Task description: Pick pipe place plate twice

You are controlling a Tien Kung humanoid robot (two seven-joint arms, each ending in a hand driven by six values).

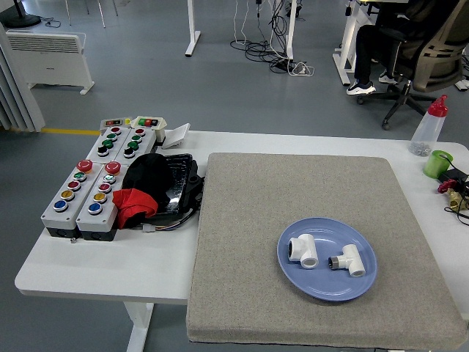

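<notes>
A blue plate lies on the grey mat towards its front right. Two white pipe fittings rest on the plate: a tee-shaped one on the left half and a tee-shaped one with a metal end on the right half. They lie apart from each other. Neither of my hands nor arms shows anywhere in the head view.
Grey button boxes with coloured buttons stand at the table's left, next to a black and red bundle. At the right edge are a clear bottle with a red cap, a green cup and some cables. A person sits on a chair far behind.
</notes>
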